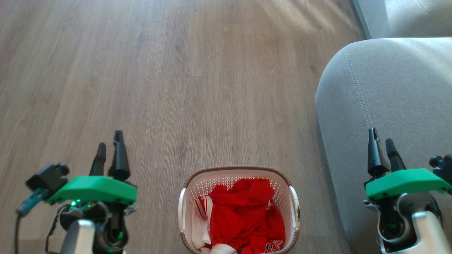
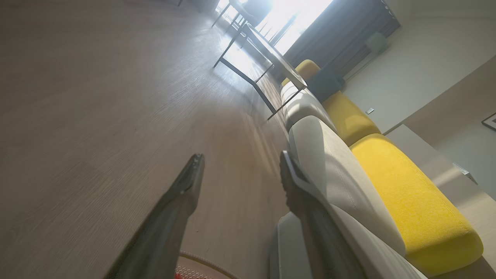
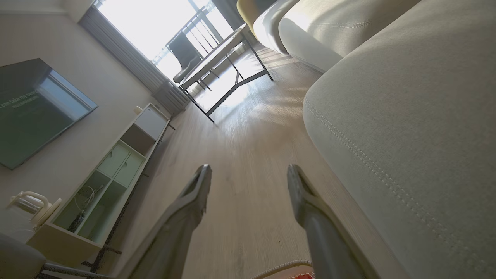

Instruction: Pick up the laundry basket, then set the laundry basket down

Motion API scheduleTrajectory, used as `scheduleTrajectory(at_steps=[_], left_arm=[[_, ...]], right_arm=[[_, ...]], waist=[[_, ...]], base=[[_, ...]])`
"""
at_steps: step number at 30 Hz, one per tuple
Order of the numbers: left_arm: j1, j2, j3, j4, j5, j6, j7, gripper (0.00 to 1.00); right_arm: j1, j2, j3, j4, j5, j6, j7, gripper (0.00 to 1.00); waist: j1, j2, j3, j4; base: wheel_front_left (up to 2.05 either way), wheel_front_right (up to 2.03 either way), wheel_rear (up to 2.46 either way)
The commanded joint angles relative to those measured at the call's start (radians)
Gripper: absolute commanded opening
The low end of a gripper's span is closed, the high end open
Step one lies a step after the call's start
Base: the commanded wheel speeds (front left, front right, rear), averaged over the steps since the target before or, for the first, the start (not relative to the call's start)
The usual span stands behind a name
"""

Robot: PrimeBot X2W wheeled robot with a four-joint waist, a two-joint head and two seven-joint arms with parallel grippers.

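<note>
The laundry basket (image 1: pixel 294 203) stands on the wood floor at the bottom centre of the head view, cream-white with perforated walls, a brown rim and white side handles. Red and white clothes (image 1: pixel 243 218) fill it. My left gripper (image 1: pixel 110 146) hovers to its left, open and holding nothing. My right gripper (image 1: pixel 382 143) hovers to the basket's right, over the sofa, also open and holding nothing. A sliver of the basket's rim (image 2: pixel 211 263) shows at the bottom of the left wrist view, and again (image 3: pixel 281 266) in the right wrist view, below each pair of parted fingers.
A grey sofa (image 1: pixel 374 106) bulks along the right, close to the basket. Yellow cushions (image 2: pixel 410 193) lie on it further on. A dark-legged table (image 3: pixel 221 46) and chair stand near the window. A white shelf unit (image 3: pixel 112 174) and wall screen (image 3: pixel 35 108) line the opposite wall.
</note>
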Motion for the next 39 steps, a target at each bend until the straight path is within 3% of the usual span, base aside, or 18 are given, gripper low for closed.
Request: scheduleTrajectory(at_steps=[1, 10, 20, 28, 33, 39], left_arm=[[-0.063, 0.014, -0.002, -0.048, 0.049, 0.014, -0.011, 1.00], [-0.084, 0.089, -0.166, -0.010, 0.203, 0.143, -0.038, 1.00], [-0.134, 0.134, -0.315, 0.099, 0.303, 0.214, -0.067, 1.00], [-0.182, 0.154, -0.436, 0.168, 0.392, 0.227, -0.091, 1.00], [-0.186, 0.140, -0.434, 0.204, 0.376, 0.207, -0.102, 1.00], [-0.206, 0.110, -0.413, 0.194, 0.434, 0.186, -0.123, 1.00]], right_arm=[[-0.057, -0.009, 0.018, -0.048, -0.048, 0.003, -0.019, 1.00], [-0.062, -0.016, 0.083, -0.069, -0.253, 0.004, -0.045, 1.00], [-0.068, -0.016, 0.126, -0.057, -0.377, 0.004, -0.074, 1.00], [-0.073, -0.017, 0.150, -0.024, -0.436, 0.005, -0.098, 1.00], [-0.077, -0.016, 0.148, 0.007, -0.478, 0.005, -0.110, 1.00], [-0.093, -0.015, 0.153, 0.015, -0.561, 0.005, -0.130, 1.00]], waist=[[-0.0001, 0.0000, -0.001, 0.001], [-0.0001, 0.0000, -0.004, 0.004], [-0.0001, 0.0000, -0.004, 0.011], [-0.0001, 0.0000, -0.003, 0.018], [-0.0001, 0.0000, -0.004, 0.023], [-0.0001, 0.0000, -0.002, 0.028]], base=[[0.00, 0.00, 0.00], [0.00, 0.00, 0.00], [0.00, 0.00, 0.00], [0.00, 0.00, 0.00], [0.00, 0.00, 0.00], [0.00, 0.00, 0.00]])
